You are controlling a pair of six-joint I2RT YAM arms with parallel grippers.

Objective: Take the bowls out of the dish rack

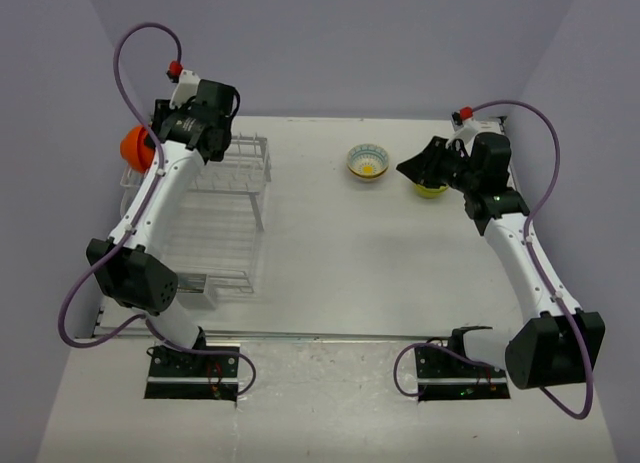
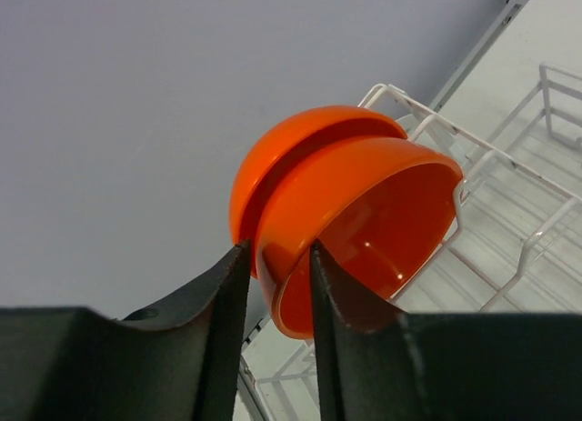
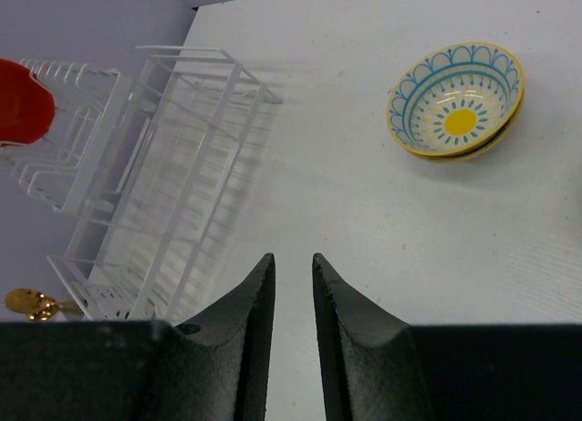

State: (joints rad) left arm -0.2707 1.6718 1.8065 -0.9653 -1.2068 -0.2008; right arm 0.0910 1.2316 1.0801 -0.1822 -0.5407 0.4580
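Two glossy orange bowls [image 2: 364, 203] stand on edge, one behind the other, at the far left end of the white wire dish rack [image 1: 215, 218]. My left gripper [image 2: 276, 248] straddles the nearer bowl's rim, one finger inside and one outside, closing on it; in the top view it [image 1: 158, 141] sits beside the orange bowl [image 1: 135, 148]. The cream bowl with blue pattern [image 1: 367, 162] sits upright on the table. The lime-green bowl [image 1: 431, 191] lies half hidden under my right gripper [image 1: 408, 168], which hangs above the table, slightly open and empty [image 3: 293, 257].
The rack [image 3: 164, 185] fills the left side of the table, with its box-like holder at the near end. A gold spoon [image 3: 32, 303] lies beyond the rack's edge. The cream bowl [image 3: 456, 101] sits right of the rack. Purple walls close in on the left, back and right.
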